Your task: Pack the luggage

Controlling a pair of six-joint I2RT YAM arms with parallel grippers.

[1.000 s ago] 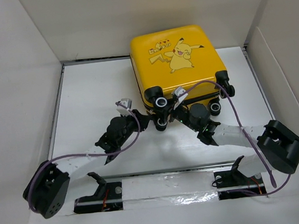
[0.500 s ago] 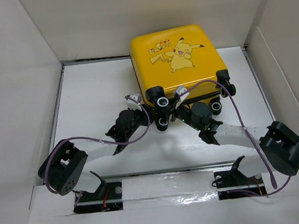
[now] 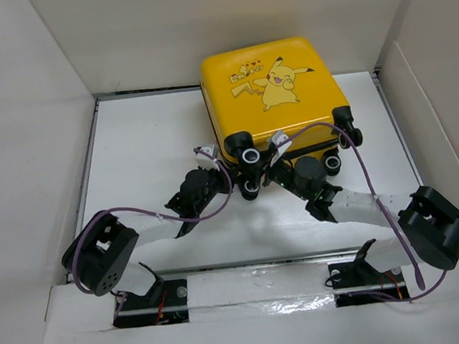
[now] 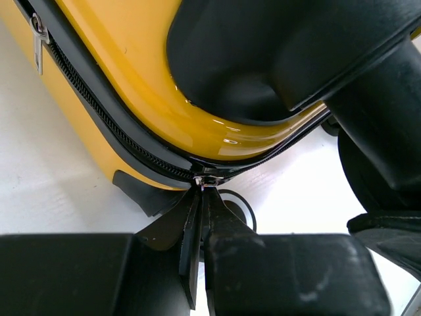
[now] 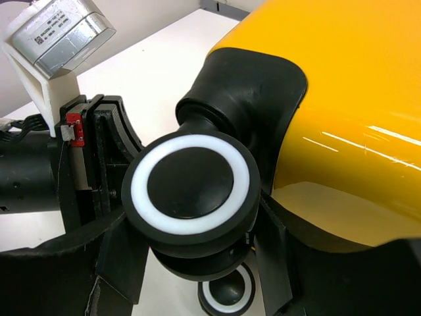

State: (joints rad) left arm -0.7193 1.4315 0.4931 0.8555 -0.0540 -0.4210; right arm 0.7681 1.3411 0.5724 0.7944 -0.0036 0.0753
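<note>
Jaws of the left gripper (image 4: 199,204) are pressed together on the zipper slider (image 4: 202,179), low in its frame. The right gripper (image 5: 194,257) clamps a black wheel (image 5: 191,187). The luggage (image 3: 271,95) lies with lid down, upper centre of the top view; I judge only the zipping around this corner remains.

place: robot test lab | shows it: two robot arms (image 3: 355,207) bolted at near edge of white table (image 3: 141,136) | plain white boards (image 3: 21,159) on left, right, far sides | purple wires (image 3: 366,181)
</note>
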